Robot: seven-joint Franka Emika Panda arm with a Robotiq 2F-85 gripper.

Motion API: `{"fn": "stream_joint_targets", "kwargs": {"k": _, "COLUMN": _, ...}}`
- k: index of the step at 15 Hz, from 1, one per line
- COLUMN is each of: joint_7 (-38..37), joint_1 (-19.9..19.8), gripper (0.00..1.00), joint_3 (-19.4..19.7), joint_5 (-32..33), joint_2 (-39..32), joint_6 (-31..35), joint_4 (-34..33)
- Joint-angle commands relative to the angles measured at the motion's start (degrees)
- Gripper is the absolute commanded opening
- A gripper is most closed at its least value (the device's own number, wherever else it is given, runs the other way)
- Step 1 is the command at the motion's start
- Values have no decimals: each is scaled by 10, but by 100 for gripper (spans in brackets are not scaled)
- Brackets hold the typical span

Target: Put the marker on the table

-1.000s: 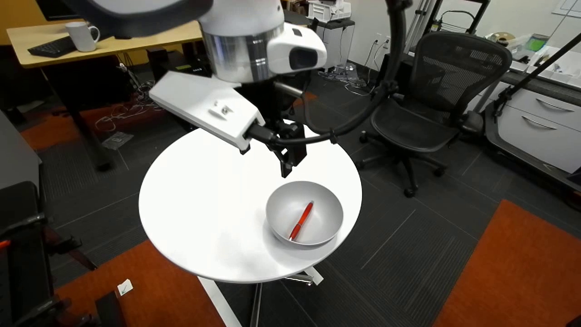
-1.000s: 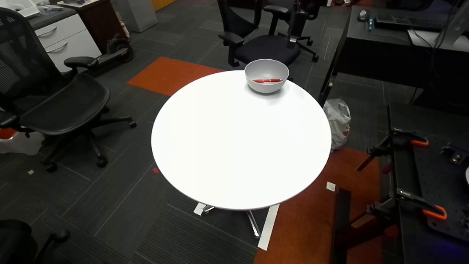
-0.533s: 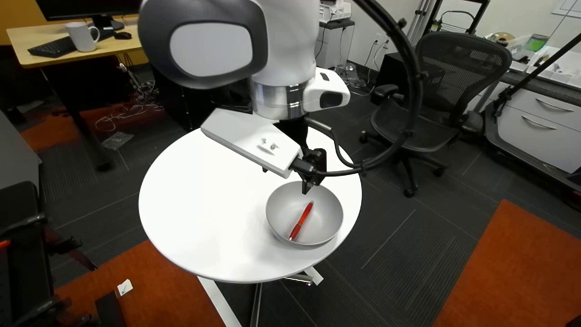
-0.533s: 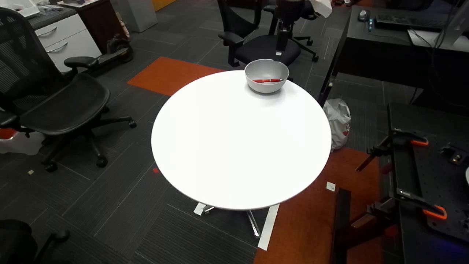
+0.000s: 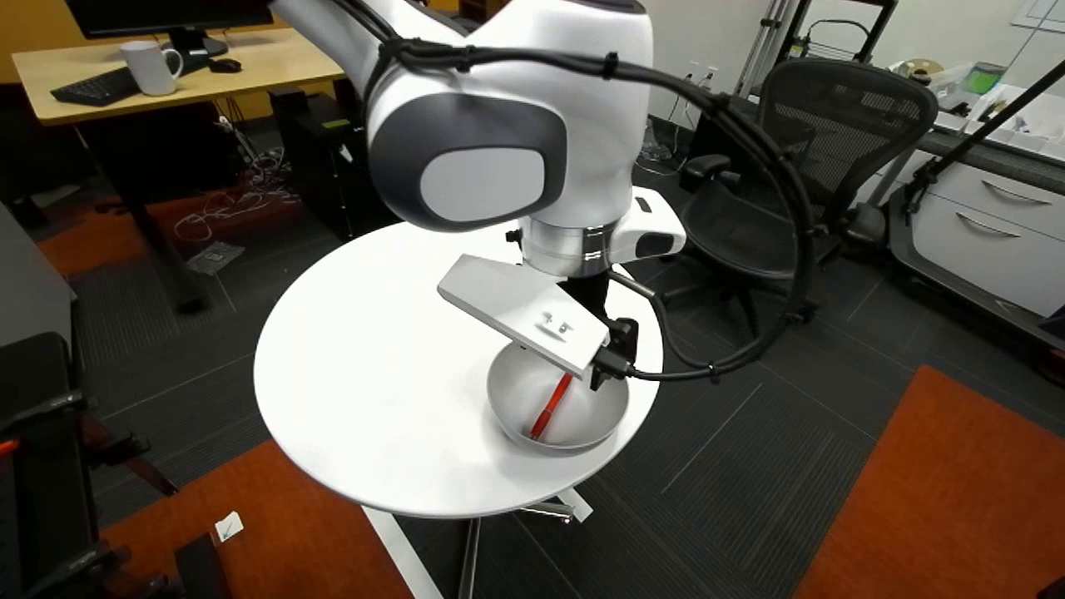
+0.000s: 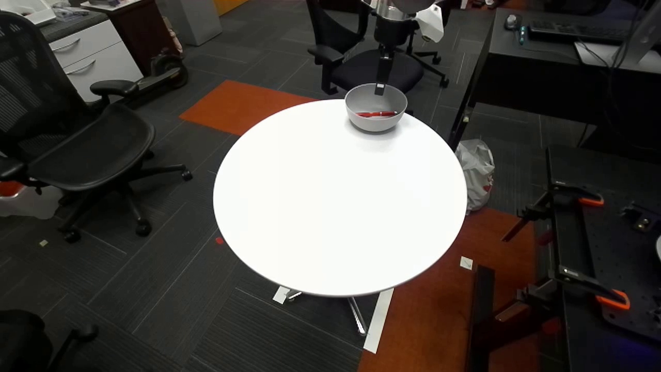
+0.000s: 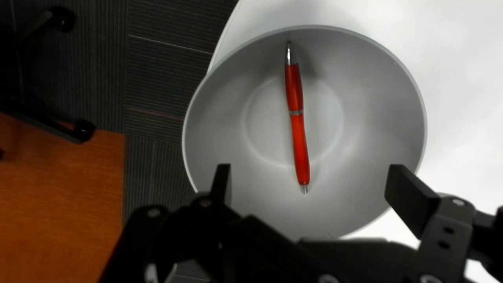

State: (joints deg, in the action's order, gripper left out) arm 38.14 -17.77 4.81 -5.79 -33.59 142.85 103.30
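In the wrist view, the red marker (image 7: 299,135) lay untouched across the floor of the grey bowl (image 7: 373,98), its ends probably carried by the curved wall, while the gripper (image 7: 309,171) stood with its fingers (image 7: 410,200) wide apart, holding nothing, presumably spread to straddle the shaft. In an exterior view, the bowl rested near the edge of the round white counter (image 5: 374,374), leaving the marker off its surface. In an exterior view, a fingertip (image 6: 380,88) showed in front of the bowl's far rim, its height unclear; an overhead grasp was judged intended.
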Motion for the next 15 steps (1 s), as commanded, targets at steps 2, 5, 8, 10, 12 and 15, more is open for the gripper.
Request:
{"fn": "stream_joint_targets", "kwargs": {"k": 2, "joint_7": -8, "joint_1": -12, "gripper": 100, "joint_3": -13, "joint_5": 13, "joint_2": -2, "joint_6": -1, "joint_4": -1}}
{"fn": "stream_joint_targets", "kwargs": {"k": 5, "joint_7": -8, "joint_1": -12, "gripper": 100, "joint_3": -14, "joint_5": 12, "joint_2": -1, "joint_6": -1, "joint_4": -1}}
{"fn": "stream_joint_targets", "kwargs": {"k": 8, "joint_7": -11, "joint_1": -5, "gripper": 100, "joint_3": -10, "joint_5": 21, "joint_2": -2, "joint_6": 38, "joint_4": 8}}
{"fn": "stream_joint_targets", "kwargs": {"k": 10, "joint_7": -14, "joint_1": -2, "gripper": 100, "joint_3": -10, "joint_5": 33, "joint_2": -9, "joint_6": 62, "joint_4": 7}}
{"fn": "stream_joint_targets", "kwargs": {"k": 12, "joint_7": -20, "joint_1": 0, "gripper": 100, "joint_3": -10, "joint_5": 44, "joint_2": -18, "joint_6": 79, "joint_4": 3}}
{"fn": "stream_joint_targets", "kwargs": {"k": 15, "joint_7": -21, "joint_1": -3, "gripper": 100, "joint_3": -16, "joint_5": 53, "joint_2": -35, "joint_6": 84, "joint_4": -5}}
